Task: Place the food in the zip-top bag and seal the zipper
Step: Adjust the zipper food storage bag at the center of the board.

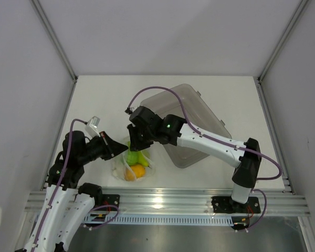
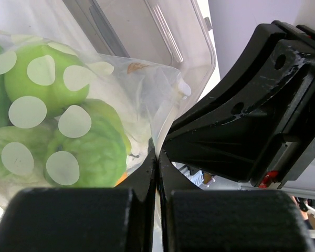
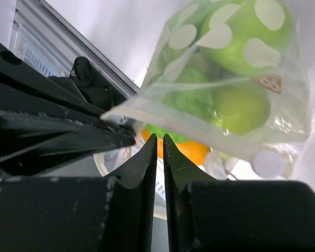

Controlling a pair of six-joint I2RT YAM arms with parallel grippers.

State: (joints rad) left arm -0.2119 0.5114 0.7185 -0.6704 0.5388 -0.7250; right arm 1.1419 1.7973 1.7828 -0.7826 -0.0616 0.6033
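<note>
The clear zip-top bag (image 1: 134, 164) hangs just above the table between both arms, white dots printed on it. Inside is the food: green pieces (image 3: 240, 107) over an orange citrus (image 3: 193, 152). My left gripper (image 2: 158, 155) is shut on the bag's edge, with the plastic pinched between its fingertips. My right gripper (image 3: 159, 137) sits just under the zipper (image 3: 199, 128), a pale strip along the bag's mouth. Its jaws stand slightly apart with nothing between them. Whether the strip is pressed together along its whole length I cannot tell.
A rigid grey translucent bin (image 1: 199, 118) stands behind the bag at right centre, under the right arm. White walls close off the table at the back and both sides. An aluminium rail (image 1: 168, 202) with the arm bases runs along the near edge.
</note>
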